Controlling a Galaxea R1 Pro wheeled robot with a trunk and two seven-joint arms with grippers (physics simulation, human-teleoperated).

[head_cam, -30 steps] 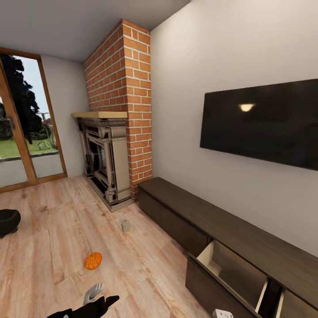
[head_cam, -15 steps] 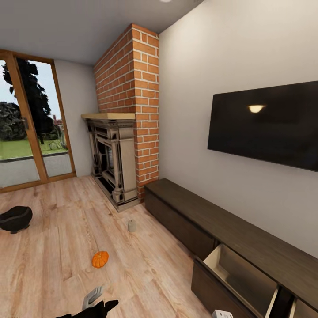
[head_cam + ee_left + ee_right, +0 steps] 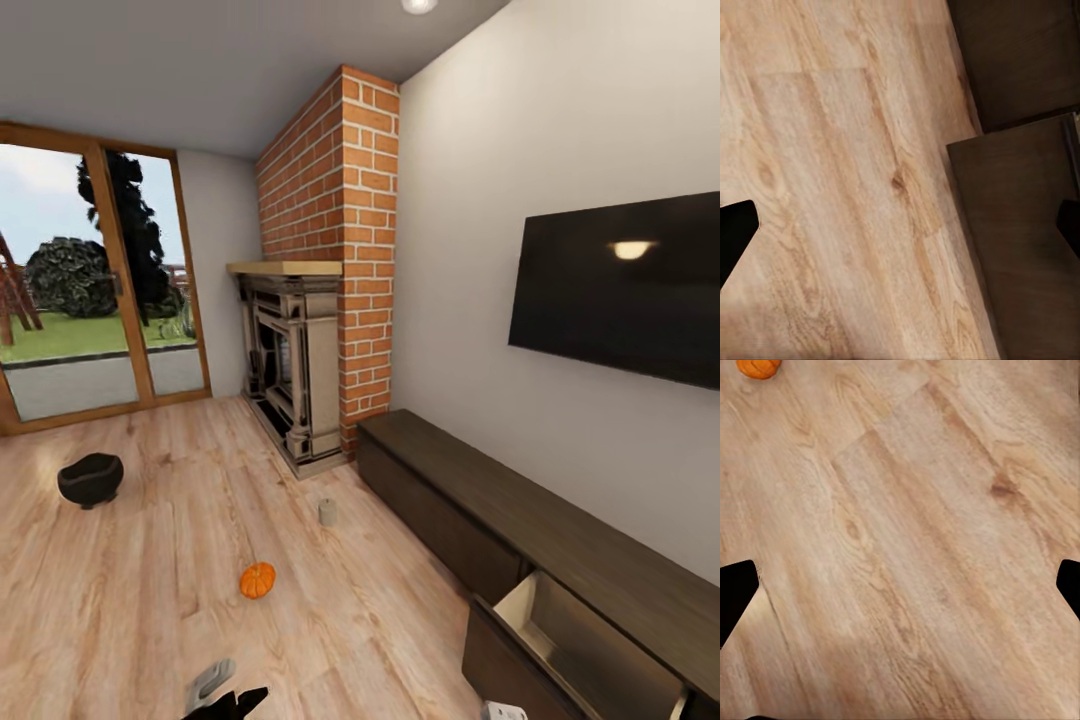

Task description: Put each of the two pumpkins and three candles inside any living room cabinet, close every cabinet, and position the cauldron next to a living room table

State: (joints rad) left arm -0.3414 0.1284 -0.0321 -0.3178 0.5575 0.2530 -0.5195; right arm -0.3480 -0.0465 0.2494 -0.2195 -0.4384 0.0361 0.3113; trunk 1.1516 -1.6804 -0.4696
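view swung left, cauldron (image 3: 90, 479) fully visible

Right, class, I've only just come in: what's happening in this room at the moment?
Nothing is held. Both grippers, left and right, hang open over the wooden floor. A pumpkin, a candle and the cauldron sit on the floor, and the cabinet has one drawer pulled open.
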